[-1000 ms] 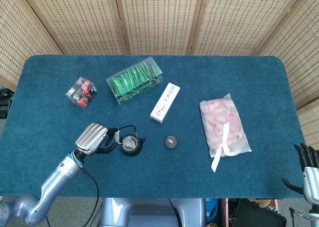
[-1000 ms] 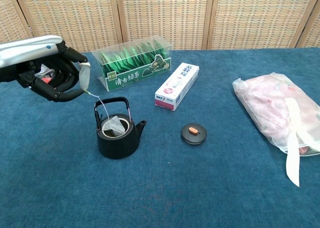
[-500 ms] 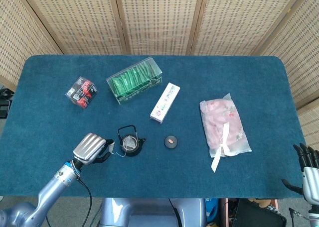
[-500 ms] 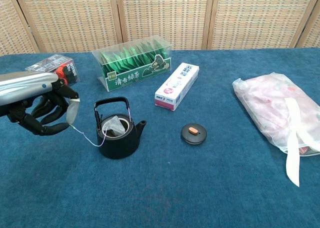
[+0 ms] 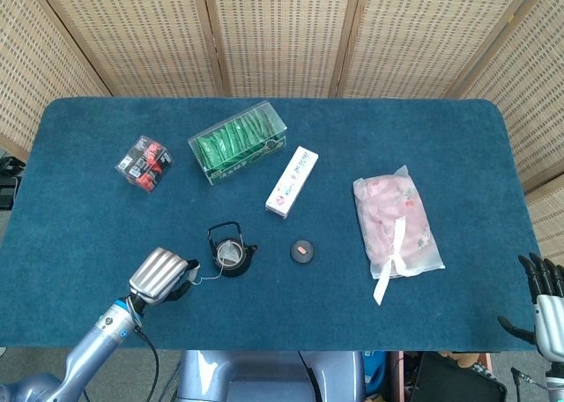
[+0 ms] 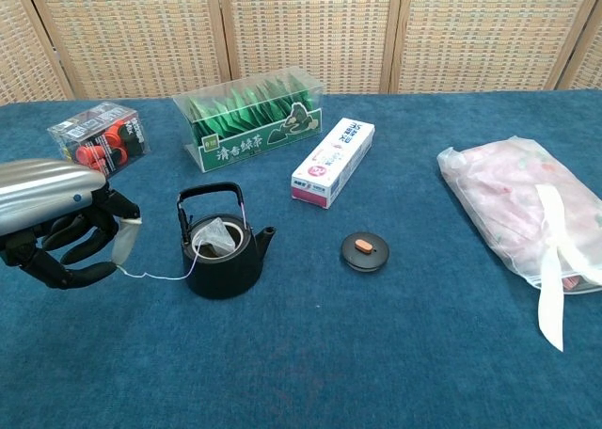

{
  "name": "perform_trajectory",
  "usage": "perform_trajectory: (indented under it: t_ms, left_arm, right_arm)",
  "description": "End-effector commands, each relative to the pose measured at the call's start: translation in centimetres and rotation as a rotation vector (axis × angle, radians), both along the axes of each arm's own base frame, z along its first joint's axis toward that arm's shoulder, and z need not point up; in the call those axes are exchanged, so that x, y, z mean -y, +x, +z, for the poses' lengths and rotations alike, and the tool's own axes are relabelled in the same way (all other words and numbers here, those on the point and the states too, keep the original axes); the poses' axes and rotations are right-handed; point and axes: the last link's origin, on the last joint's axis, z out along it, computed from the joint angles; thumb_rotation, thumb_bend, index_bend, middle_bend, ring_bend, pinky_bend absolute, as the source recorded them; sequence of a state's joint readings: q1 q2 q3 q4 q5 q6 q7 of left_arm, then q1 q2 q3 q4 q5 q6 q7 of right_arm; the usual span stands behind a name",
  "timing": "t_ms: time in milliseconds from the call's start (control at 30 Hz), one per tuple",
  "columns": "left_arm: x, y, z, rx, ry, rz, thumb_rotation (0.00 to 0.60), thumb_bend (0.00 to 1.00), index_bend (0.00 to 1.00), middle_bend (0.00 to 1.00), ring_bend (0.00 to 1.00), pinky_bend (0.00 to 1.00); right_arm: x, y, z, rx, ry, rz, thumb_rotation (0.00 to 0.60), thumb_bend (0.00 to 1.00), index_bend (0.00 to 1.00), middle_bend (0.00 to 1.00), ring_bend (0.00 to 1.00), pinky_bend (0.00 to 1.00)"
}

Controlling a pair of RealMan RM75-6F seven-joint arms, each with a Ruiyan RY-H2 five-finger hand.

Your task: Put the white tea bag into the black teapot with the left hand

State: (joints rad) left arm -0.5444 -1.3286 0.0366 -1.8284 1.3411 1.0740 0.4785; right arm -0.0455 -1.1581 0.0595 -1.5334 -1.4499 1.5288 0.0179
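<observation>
Head view: the blue-covered table (image 5: 106,137) carries the black teapot (image 5: 231,258) near its front left, lid off, with the white tea bag (image 5: 230,255) sitting in its open mouth. A thin string runs from the teapot to the left hand (image 5: 162,276), which lies low beside it toward the table's front edge, fingers curled around the paper tag at the string's end. The round black lid (image 5: 302,251) rests on the cloth to the right of the teapot, apart from it. Further back stand a clear box of green tea packets (image 5: 238,143), a small red-and-black packet (image 5: 144,162) to its left, and a long white carton (image 5: 293,182) to its right. A pink bag tied with a white ribbon (image 5: 396,227) lies on the right side. The right hand (image 5: 544,287) shows at the lower right corner, off the table, dark fingers pointing up and spread, holding nothing.

Chest view: the left hand (image 6: 66,246) hovers just above the cloth left of the teapot (image 6: 222,252), pinching the tag (image 6: 124,242); the string hangs in a shallow curve to the teapot's rim. The tea bag (image 6: 218,236) stands folded inside the opening, under the raised handle. The lid (image 6: 364,251) lies to the right, with the carton (image 6: 332,162) and the tea box (image 6: 250,120) behind, the red-and-black packet (image 6: 99,137) at far left and the pink bag (image 6: 515,208) at right.
</observation>
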Motion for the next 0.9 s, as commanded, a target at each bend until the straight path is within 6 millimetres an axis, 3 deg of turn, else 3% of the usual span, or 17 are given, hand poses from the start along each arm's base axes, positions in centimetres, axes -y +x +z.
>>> perform_trajectory:
  t_ms: [33,367,567,667,900]
  left_arm:
    - [0.4,-0.1,-0.1,-0.019,-0.010,-0.002,0.600,0.46,0.58,0.79,0.77,0.67]
    - [1.4,0.0,-0.1,-0.090,-0.079,-0.005,0.600,0.46,0.40,0.79,0.77,0.67]
    - [1.3,0.4,0.3,-0.098,-0.108,-0.006,0.600,0.46,0.22,0.79,0.77,0.67]
    - [0.9,0.5,0.6,-0.109,-0.122,-0.004,0.600,0.46,0.15,0.84,0.81,0.68]
    - [0.0,1.2,1.1,-0.188,-0.162,-0.011,0.600,0.73,0.07,0.92,0.87,0.72]
  right_arm:
    - [0.0,0.0,0.0,0.000,-0.001,0.000,0.600,0.17,0.10,0.12,0.03,0.08]
    - [-0.1,-0.2,0.0,0.005,0.002,-0.002,0.600,0.17,0.10,0.12,0.03,0.08]
    - [-0.1,-0.2,0.0,0.006,0.001,0.000,0.600,0.17,0.10,0.12,0.03,0.08]
    - [-0.1,-0.3,0.0,0.006,0.003,0.001,0.600,0.17,0.10,0.12,0.03,0.08]
    - [-0.1,-0.2,-0.1,0.009,0.007,0.002,0.600,0.17,0.08,0.12,0.03,0.08]
